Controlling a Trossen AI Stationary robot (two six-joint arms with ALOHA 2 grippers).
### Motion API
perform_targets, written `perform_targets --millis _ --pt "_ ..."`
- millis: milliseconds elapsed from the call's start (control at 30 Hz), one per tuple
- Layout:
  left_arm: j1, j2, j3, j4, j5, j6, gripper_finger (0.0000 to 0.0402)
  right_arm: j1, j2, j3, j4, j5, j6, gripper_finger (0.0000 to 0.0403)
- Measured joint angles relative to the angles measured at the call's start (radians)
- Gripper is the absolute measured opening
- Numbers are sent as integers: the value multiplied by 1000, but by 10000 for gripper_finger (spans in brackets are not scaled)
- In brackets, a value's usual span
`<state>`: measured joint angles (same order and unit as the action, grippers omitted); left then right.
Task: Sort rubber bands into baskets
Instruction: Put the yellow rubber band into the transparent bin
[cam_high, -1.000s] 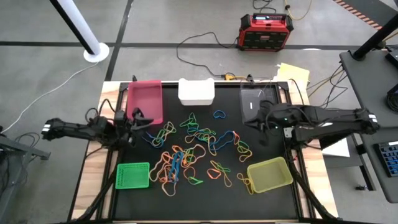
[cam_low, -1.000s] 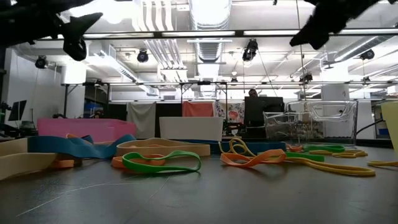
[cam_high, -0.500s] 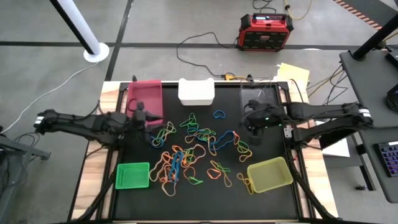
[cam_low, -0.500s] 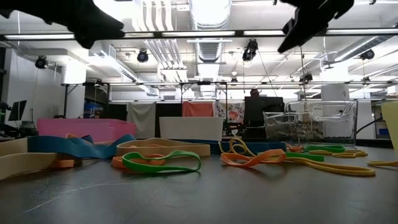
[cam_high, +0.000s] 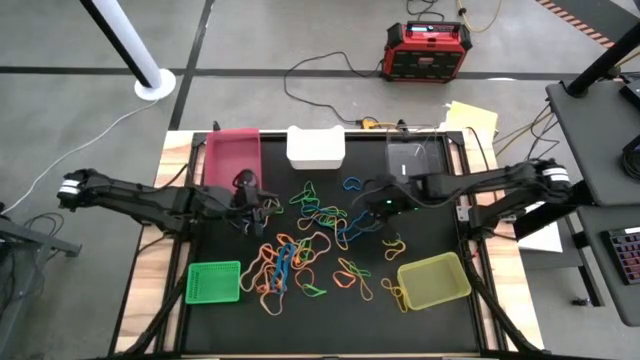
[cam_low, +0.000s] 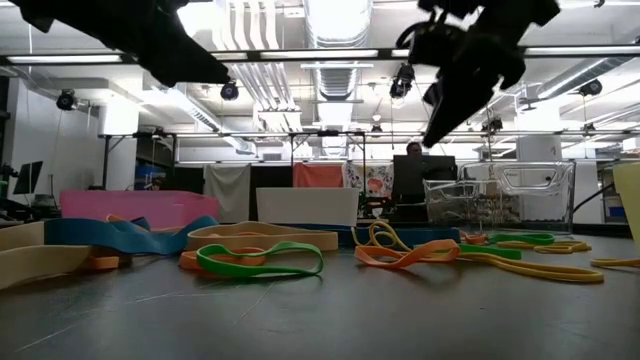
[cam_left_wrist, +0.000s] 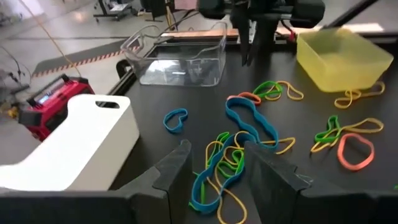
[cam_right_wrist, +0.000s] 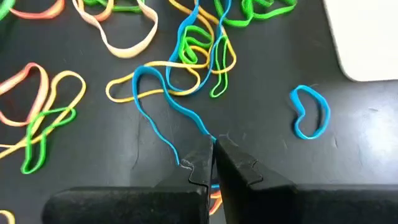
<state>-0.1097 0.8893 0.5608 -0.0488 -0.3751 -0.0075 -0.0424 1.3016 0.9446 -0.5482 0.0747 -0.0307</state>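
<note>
- Both arms have swung inward over the rubber bands (cam_high: 318, 240) heaped mid-table.
- Left gripper (cam_high: 252, 203) jaws stand apart, empty.
- Right gripper (cam_high: 378, 203) jaws are closed, above a blue band (cam_right_wrist: 163, 107).
- Bands look light, limp and tangled; pinch one free loop.

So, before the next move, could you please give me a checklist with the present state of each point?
1. Right gripper shut over the long blue rubber band: ok.
2. Band actually pinched between its fingers: cannot tell.
3. Left gripper open, holding nothing, above the tangle of bands: ok.
4. Blue band free of the yellow and green bands it crosses: not ok.
5. Clear basket and yellow-green basket unobstructed: ok.
6. Small blue band lying apart, easy to pick: ok.
</note>
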Motion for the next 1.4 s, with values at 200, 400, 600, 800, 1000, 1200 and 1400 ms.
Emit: perform_targets --millis 200,400,600,800,1000,1200,1400 --pt "0 -9 -4 -4 0 104 129 -50 129 142 24 6 -35 13" --pt "-2 -6 -1 8 1 45 129 -62 285 252 38 -33 -129 13" --pt "-26 -6 0 7 27 -125 129 -61 396 305 132 -75 -200 13" --pt "-69 -7 0 9 24 -116 129 -63 490 354 145 -76 -206 13" --pt "-73 -8 0 -29 21 -107 129 -61 533 369 140 -139 -191 37" --pt "-73 -8 0 -30 19 -97 129 -61 524 365 124 -112 -183 110" --pt "-72 -8 0 -24 17 -80 129 -84 524 358 19 -47 -211 148"
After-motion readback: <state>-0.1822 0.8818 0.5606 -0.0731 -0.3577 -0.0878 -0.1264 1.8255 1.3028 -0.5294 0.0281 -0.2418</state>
